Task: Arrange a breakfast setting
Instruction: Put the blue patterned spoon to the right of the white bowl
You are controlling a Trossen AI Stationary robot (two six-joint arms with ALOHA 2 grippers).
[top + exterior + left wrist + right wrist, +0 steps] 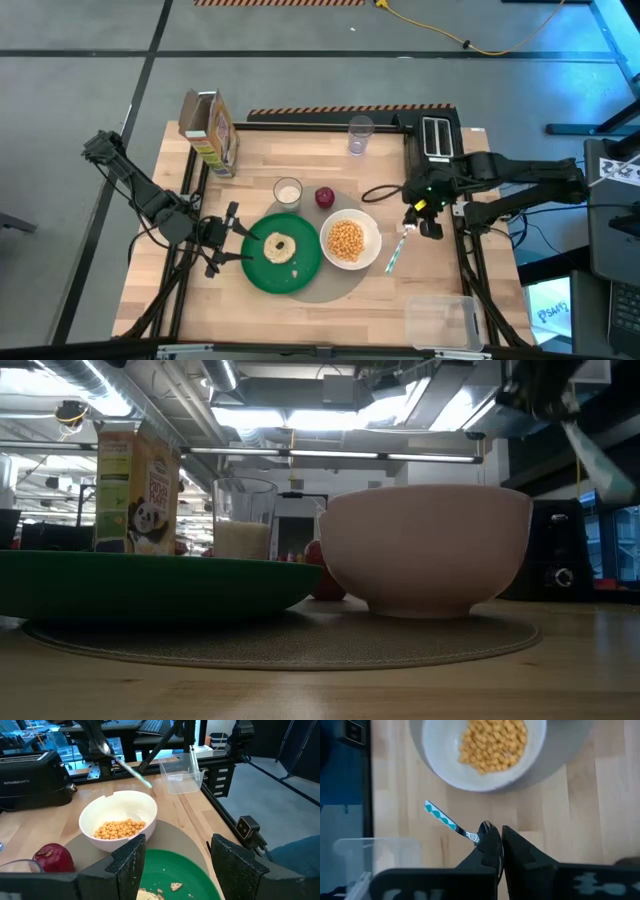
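Observation:
A round green plate (290,270) with a pale bagel (279,247) and a white bowl (350,241) of cereal stand on a round grey mat (335,283). A red apple (325,197) and a small milk glass (288,190) stand just beyond them. My left gripper (232,241) is open over the plate's left edge; in the left wrist view (175,865) its fingers stand apart above the plate (190,875). My right gripper (420,226) is right of the bowl, shut on a silver spoon (395,252) with a teal-patterned handle. My right gripper pinches the spoon between its two fingers at the silver neck (471,836); the bowl end is partly hidden by the fingers. The fingers point down from above. The teal handle (439,814) sticks out and slants down toward the white bowl (485,750), clear of the table.
A cereal box (210,132) stands at the far left, an empty glass (360,135) and a black toaster (437,136) at the far right. A clear plastic container (440,320) lies at the near right corner. Bare wood lies between bowl and container.

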